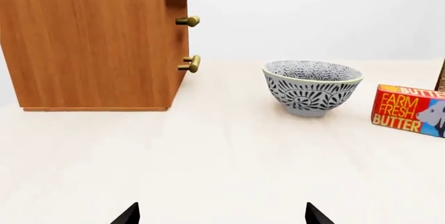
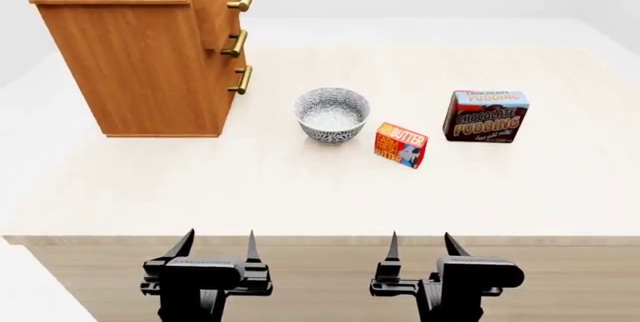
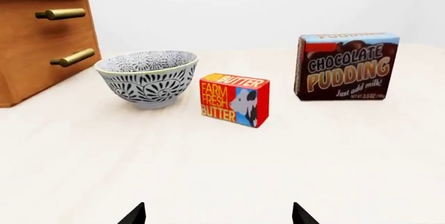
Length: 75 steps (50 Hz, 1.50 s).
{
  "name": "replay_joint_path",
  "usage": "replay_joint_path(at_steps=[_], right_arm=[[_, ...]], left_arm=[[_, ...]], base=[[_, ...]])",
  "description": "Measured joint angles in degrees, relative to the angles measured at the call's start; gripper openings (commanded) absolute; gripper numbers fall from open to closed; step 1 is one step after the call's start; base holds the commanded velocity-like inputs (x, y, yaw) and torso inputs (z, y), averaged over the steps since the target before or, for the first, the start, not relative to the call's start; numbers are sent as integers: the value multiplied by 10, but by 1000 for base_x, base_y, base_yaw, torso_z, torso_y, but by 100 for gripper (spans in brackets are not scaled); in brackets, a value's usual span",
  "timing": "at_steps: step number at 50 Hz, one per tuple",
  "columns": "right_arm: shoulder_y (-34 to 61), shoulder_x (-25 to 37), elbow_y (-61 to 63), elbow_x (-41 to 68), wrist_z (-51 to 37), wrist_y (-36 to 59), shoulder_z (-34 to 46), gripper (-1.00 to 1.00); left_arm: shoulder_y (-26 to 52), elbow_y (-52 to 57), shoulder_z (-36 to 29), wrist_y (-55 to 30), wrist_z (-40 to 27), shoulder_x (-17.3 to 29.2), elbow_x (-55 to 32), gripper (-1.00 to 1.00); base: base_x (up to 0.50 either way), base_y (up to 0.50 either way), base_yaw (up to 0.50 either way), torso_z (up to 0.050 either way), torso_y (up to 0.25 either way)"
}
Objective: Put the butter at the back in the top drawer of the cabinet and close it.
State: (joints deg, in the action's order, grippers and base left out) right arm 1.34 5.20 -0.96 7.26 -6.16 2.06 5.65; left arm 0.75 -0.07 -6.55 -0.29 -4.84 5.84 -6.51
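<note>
butter (image 2: 401, 144) between bowl (image 2: 331, 114) and pudding box (image 2: 485, 116)

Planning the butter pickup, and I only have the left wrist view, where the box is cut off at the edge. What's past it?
Observer: A chocolate pudding box stands to the right of the butter, apart from it.
Operator: Is the top drawer open?
Observer: The head view shows the top drawer pulled partly out of the cabinet.
Operator: And the right claw?
Observer: The right claw is open and empty, at the table's near edge.
</note>
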Motion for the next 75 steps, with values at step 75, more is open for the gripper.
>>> replay_joint_path(at_steps=[75], right_arm=[[-21, 83, 434, 67, -69, 287, 28, 100]], left_arm=[[-20, 462, 40, -340, -91, 82, -147, 100]], base=[[159, 11, 0, 27, 0]])
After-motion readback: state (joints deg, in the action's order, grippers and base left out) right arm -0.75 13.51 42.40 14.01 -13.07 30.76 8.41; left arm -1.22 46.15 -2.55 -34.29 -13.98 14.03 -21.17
